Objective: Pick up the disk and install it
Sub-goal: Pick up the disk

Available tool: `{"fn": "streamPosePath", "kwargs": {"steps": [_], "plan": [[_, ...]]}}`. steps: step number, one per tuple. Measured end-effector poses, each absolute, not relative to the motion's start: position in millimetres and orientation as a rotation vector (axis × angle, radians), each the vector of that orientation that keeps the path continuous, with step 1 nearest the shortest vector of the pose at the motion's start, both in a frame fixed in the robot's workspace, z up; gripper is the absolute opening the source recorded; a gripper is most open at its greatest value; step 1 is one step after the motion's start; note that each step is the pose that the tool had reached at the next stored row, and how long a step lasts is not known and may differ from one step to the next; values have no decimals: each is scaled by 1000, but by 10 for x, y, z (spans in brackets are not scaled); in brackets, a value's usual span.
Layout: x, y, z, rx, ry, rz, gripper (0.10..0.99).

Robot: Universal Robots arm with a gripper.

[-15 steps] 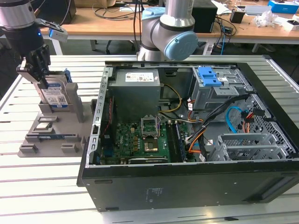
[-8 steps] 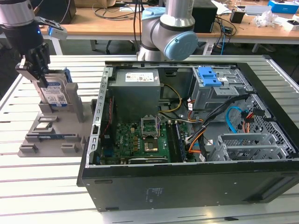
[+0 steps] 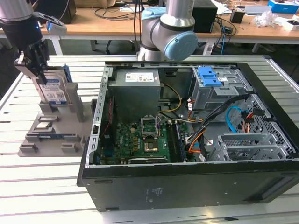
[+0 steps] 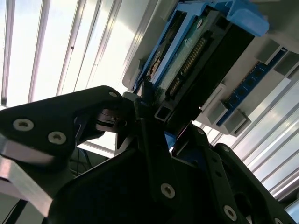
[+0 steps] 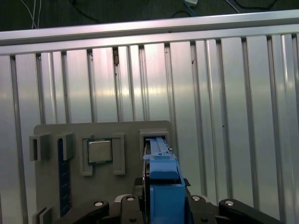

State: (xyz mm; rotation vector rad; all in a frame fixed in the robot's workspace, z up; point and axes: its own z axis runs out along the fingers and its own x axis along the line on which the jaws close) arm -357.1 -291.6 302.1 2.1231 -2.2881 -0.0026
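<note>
Clamping the disk, the claw holds it on end.

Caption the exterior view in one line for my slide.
Gripper shut on the disk, upright in its grey holder, beside the open computer case on the slatted table.

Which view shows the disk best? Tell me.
The exterior view: the disk stands upright in the grey holder, label facing the camera. The second wrist view shows its connector edge; the first wrist view, its blue carrier edge-on.
</note>
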Motion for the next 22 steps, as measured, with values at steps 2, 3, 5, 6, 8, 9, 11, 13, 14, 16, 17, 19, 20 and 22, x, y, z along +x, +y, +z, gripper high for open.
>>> {"fn": "streamPosePath", "kwargs": {"steps": [2, 3, 5, 6, 8, 9, 11, 13, 14, 16, 17, 19, 20, 22], "plan": [[-3570, -2911, 3057, 2123, -2288, -3, 365], [-3570, -2907, 3080, 2123, -2288, -3, 365], [-3570, -2900, 3126, 2123, -2288, -3, 365], [-3570, -2895, 3160, 2123, -2288, -3, 365], [-3569, -2888, 3202, 2123, -2288, -3, 365], [-3569, -2882, 3238, 2123, -2288, -3, 365], [-3568, -2868, 3307, 2123, -2288, -3, 365], [-3567, -2860, 3354, 2123, -2288, -3, 365], [-3567, -2857, 3370, 2123, -2288, -3, 365], [-3566, -2849, 3424, 2123, -2288, -3, 365], [-3565, -2846, 3445, 2123, -2288, -3, 365], [-3565, -2839, 3494, 2123, -2288, -3, 365], [-3564, -2834, 3535, 2123, -2288, -3, 365], [-3562, -2823, 3616, 2123, -2288, -3, 365]]}}
